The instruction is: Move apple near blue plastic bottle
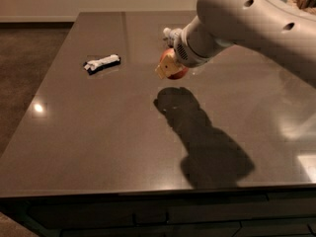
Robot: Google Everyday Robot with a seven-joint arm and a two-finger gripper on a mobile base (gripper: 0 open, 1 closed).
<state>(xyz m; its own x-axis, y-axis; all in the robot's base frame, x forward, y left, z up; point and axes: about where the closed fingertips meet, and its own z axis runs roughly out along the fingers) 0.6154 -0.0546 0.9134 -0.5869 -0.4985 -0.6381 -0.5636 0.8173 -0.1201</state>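
My gripper [167,67] is shut on the red-orange apple [179,73] and holds it above the dark table [98,132], with its shadow on the top below. The tan fingertips cover the apple's left side. Just behind the apple, the white-capped end of the blue plastic bottle [171,33] shows past my arm. The rest of the bottle is hidden behind the arm. The apple hangs close in front of it.
A black-and-white wrapped bar [101,63] lies at the table's left. My large white arm [247,23] fills the upper right. The table's front edge runs along the bottom and carpeted floor [29,58] lies to the left.
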